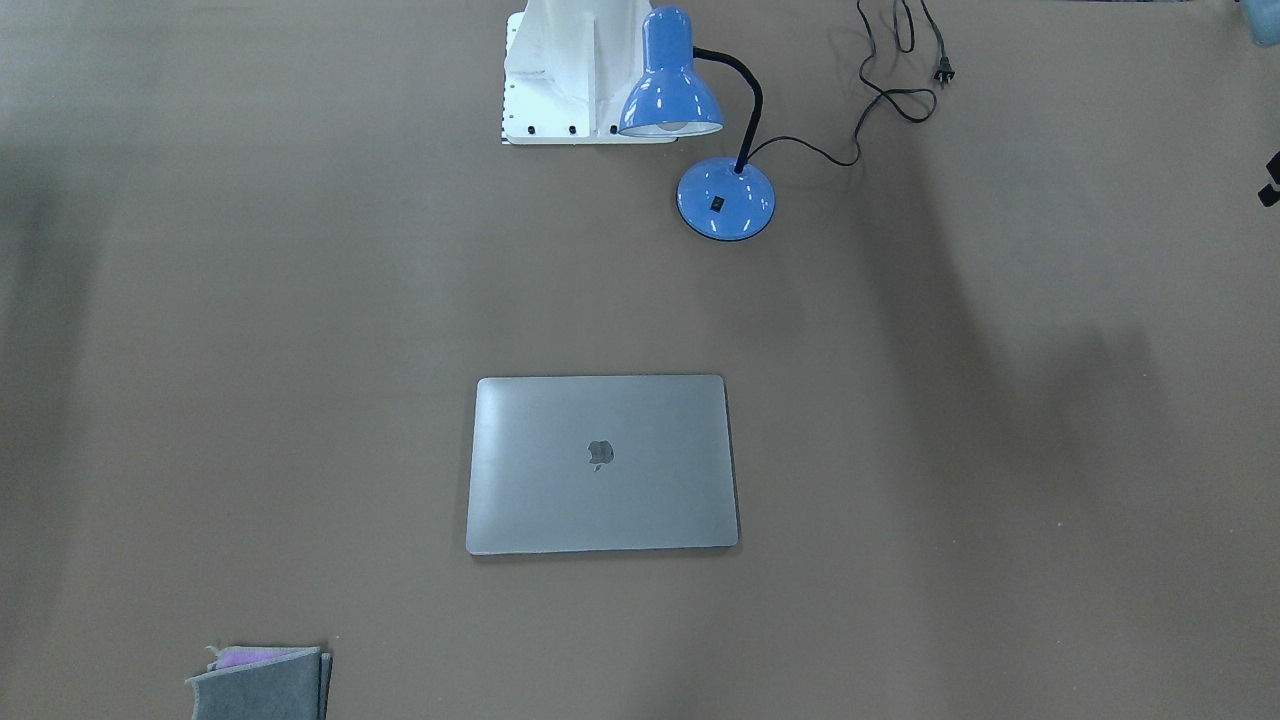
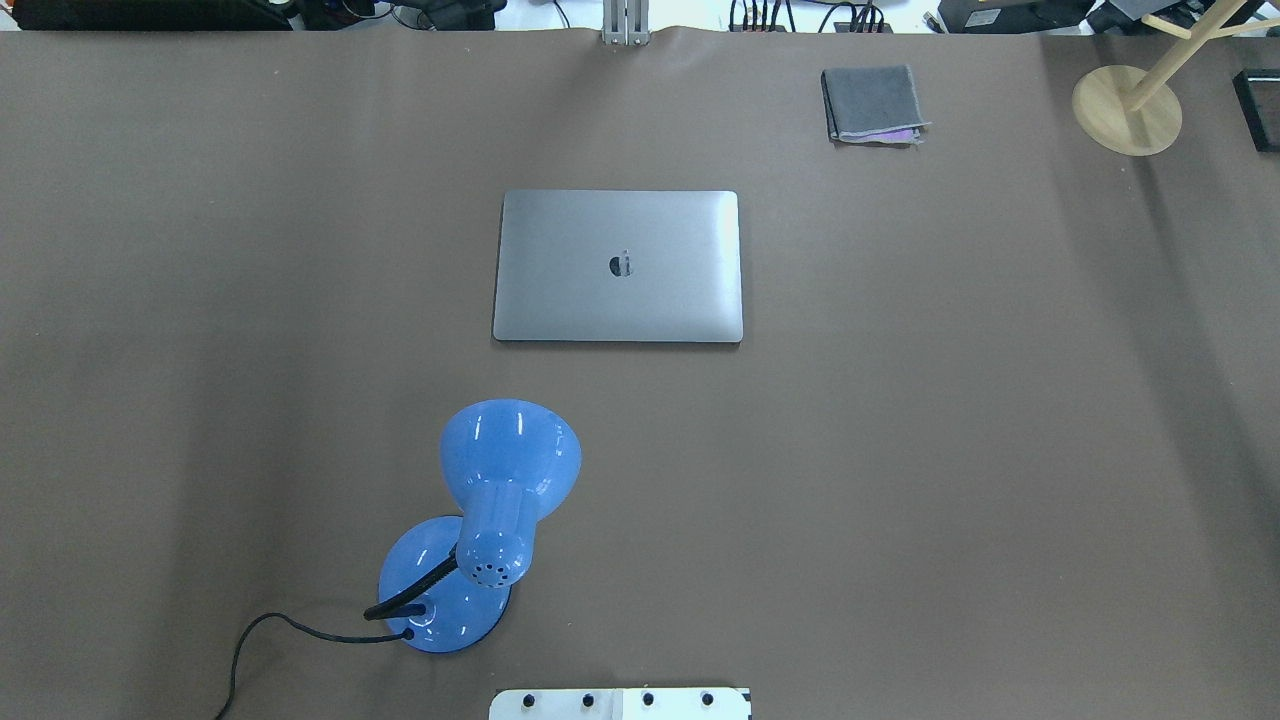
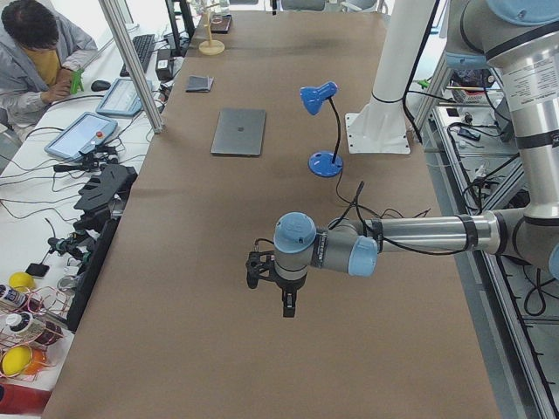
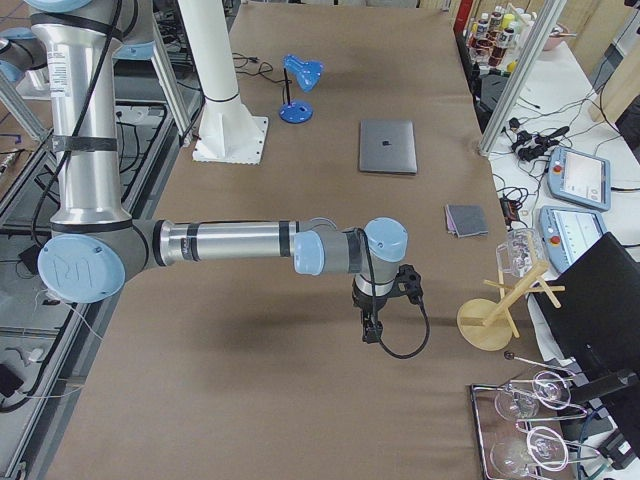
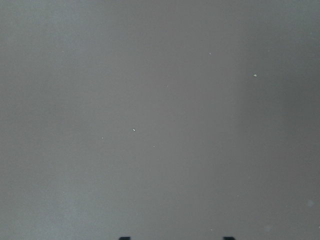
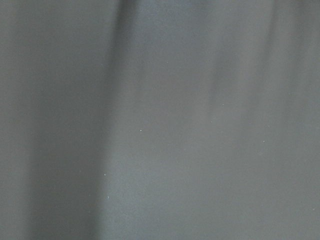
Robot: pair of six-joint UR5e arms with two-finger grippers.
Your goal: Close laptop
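The laptop [image 2: 618, 266] is a slim space-grey one. It lies flat on the brown table with its lid down and the dark apple logo facing up. It also shows in the front-facing view [image 1: 601, 464], the left view [image 3: 239, 132] and the right view [image 4: 388, 146]. My left gripper [image 3: 253, 270] hangs over bare table far from the laptop. Only two fingertip slivers, set wide apart, show at the bottom edge of the left wrist view [image 5: 175, 238]. My right gripper [image 4: 412, 288] hangs over bare table at the other end. I cannot tell whether it is open or shut.
A blue desk lamp [image 2: 480, 520] with a black cord stands between the robot base [image 2: 620, 704] and the laptop. A folded grey cloth [image 2: 872, 103] lies beyond the laptop to the right. A wooden stand [image 2: 1126, 108] is at the far right corner.
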